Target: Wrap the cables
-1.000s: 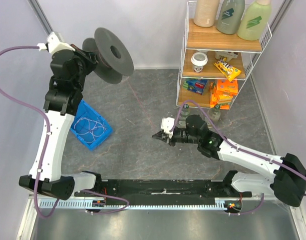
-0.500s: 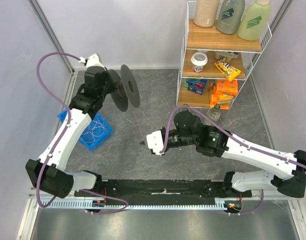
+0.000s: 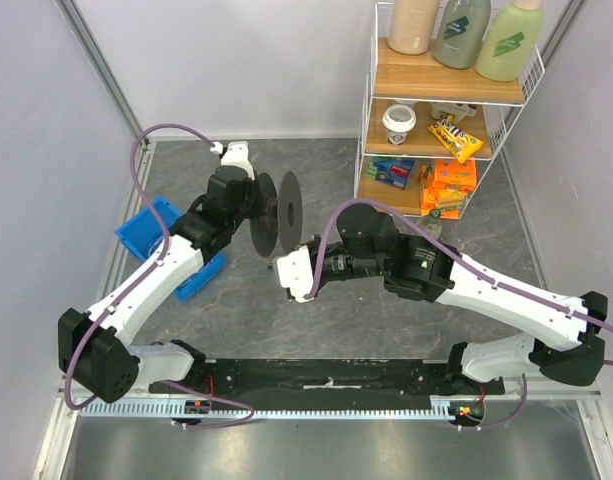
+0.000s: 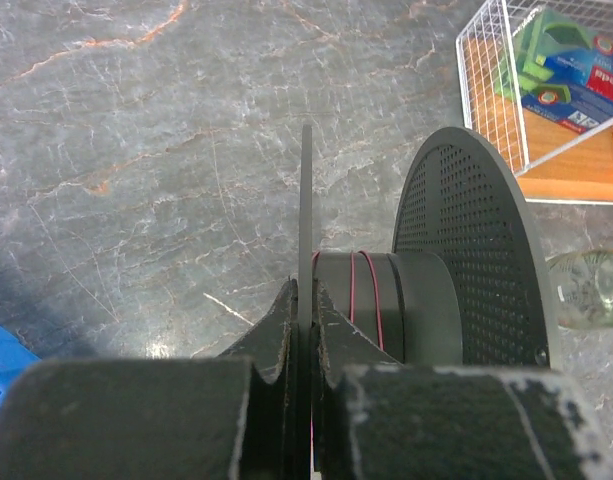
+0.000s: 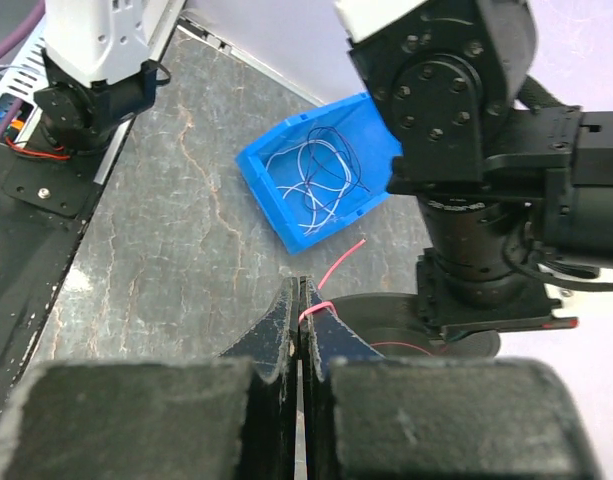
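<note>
My left gripper is shut on the thin near flange of a dark grey spool, held edge-on above the table middle. Two turns of pink cable circle the spool's core; its far flange is perforated. My right gripper is shut on a thin pink-red cable whose free end sticks up past the fingertips. The cable runs on to the spool just beside it. In the top view the right gripper is just below the spool. More pale cables lie looped in a blue bin.
The blue bin sits at the left, partly under my left arm. A wire shelf with snacks and bottles stands at the back right, with a glass bottle at its foot. A black rail runs along the near edge.
My left arm has swung the spool from the back left down to the table middle. My right gripper has moved left and now sits right beside the spool.
</note>
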`<action>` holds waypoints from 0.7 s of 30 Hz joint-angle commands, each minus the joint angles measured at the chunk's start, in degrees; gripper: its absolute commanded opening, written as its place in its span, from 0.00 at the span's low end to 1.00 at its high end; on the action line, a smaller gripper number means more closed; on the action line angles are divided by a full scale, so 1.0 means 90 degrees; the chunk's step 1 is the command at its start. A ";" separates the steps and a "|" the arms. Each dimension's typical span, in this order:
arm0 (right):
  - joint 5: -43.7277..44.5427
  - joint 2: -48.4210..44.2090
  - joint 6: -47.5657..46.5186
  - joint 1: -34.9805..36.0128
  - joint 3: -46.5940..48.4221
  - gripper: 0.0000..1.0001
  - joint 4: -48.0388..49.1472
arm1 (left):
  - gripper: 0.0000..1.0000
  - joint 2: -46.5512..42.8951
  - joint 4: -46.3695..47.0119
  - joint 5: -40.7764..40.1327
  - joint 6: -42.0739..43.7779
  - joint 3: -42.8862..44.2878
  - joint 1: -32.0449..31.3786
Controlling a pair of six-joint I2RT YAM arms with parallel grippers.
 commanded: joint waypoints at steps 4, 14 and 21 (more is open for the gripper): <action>0.0043 -0.0031 0.0023 -0.0271 0.0680 0.00 0.1064 | 0.02 -0.0512 0.0624 0.0145 0.0470 -0.0420 -0.0181; -0.0163 0.0252 0.0912 -0.0955 0.0827 0.00 0.2089 | 0.02 -0.0796 0.0721 0.0848 0.0929 -0.0938 -0.0601; -0.0289 0.0447 0.1771 -0.1482 0.0662 0.00 0.2997 | 0.02 -0.1137 0.1053 0.2037 0.1008 -0.1240 -0.0699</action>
